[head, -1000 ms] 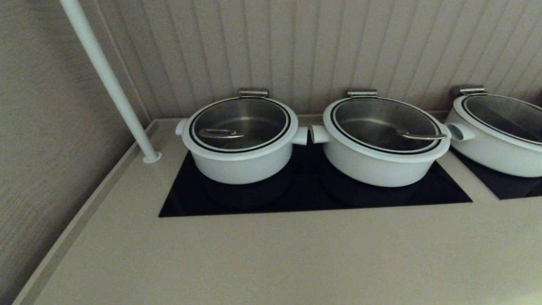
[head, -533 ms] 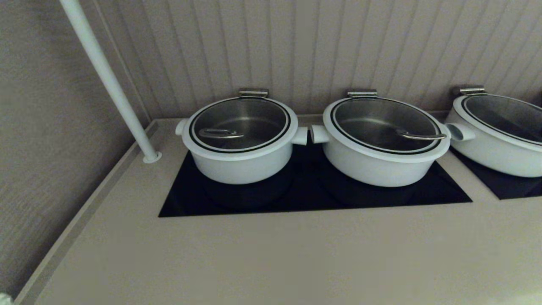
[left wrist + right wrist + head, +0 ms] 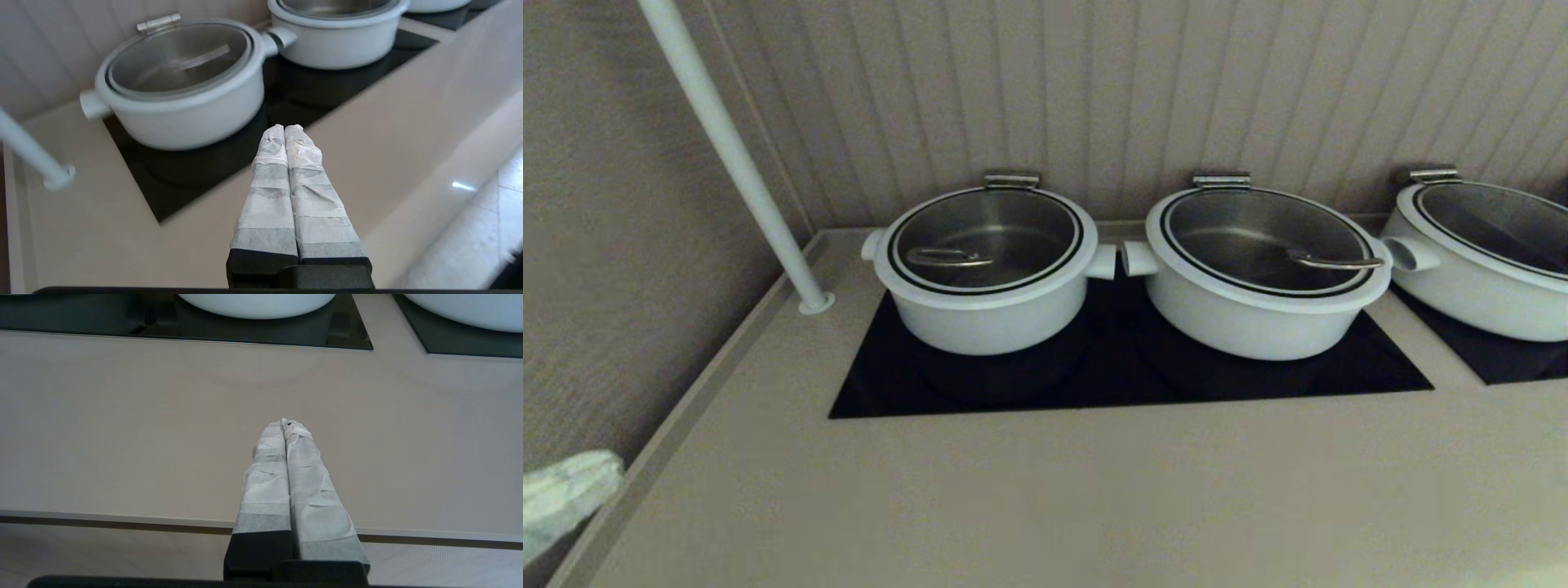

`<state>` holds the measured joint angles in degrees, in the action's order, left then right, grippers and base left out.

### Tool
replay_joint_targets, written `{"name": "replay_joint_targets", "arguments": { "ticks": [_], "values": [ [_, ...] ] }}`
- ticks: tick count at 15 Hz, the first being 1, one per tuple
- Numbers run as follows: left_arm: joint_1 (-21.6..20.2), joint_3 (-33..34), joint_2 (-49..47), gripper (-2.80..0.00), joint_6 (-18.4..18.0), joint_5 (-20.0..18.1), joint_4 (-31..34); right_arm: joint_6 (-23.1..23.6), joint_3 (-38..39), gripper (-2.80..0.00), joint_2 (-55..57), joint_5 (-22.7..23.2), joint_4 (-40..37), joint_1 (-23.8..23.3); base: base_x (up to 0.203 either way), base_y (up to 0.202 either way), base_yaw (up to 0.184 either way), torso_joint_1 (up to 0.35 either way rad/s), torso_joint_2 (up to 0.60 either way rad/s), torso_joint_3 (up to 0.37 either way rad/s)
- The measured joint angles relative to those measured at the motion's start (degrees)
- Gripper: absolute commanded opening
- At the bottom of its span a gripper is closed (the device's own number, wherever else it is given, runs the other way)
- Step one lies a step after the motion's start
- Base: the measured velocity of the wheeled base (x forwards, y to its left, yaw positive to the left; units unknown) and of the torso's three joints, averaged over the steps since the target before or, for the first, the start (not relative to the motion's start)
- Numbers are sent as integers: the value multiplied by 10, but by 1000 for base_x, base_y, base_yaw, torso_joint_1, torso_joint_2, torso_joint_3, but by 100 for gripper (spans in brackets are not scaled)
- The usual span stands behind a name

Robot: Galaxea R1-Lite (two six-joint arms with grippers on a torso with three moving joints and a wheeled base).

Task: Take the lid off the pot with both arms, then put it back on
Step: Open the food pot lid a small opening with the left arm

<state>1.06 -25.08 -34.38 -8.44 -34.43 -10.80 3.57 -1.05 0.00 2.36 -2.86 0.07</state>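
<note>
The deep white pot (image 3: pixel 988 314) stands at the left of the black hob, with the round glass lid (image 3: pixel 986 241) closed on it and its thin steel handle (image 3: pixel 949 258) lying across the glass. The pot (image 3: pixel 184 110) and lid (image 3: pixel 179 61) also show in the left wrist view. My left gripper (image 3: pixel 284 127) is shut and empty, out in front of the pot over the counter; its pale fingertips (image 3: pixel 568 490) just enter the head view at the lower left. My right gripper (image 3: pixel 287 424) is shut and empty, low over the counter's front edge.
A wider, shallower white pot (image 3: pixel 1258 306) with its own lid sits right beside the deep pot, their stub handles nearly touching. A third pot (image 3: pixel 1478 278) stands on a second hob at the far right. A white slanted pole (image 3: pixel 735 155) meets the counter at the left.
My left gripper's fingertips have come up into the head view at the lower left corner. The pots and lids have not moved.
</note>
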Motion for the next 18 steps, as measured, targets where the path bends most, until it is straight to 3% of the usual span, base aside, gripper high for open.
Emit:
{"name": "replay_joint_targets", "arguments": {
  "ticks": [3,7,12,18],
  "values": [
    [30,-20,-95,-280,-1,-1,-77,0,0,-280,0,0,0,0,0,0,0,0,0,0],
    [100,-34,-184,-280,-3,-1,-97,0,0,-280,0,0,0,0,0,0,0,0,0,0],
    [114,-38,-264,-280,-2,0,-114,0,0,-280,0,0,0,0,0,0,0,0,0,0],
    [160,-44,-386,-280,5,1,-246,0,0,-280,0,0,0,0,0,0,0,0,0,0]
  ]
}}
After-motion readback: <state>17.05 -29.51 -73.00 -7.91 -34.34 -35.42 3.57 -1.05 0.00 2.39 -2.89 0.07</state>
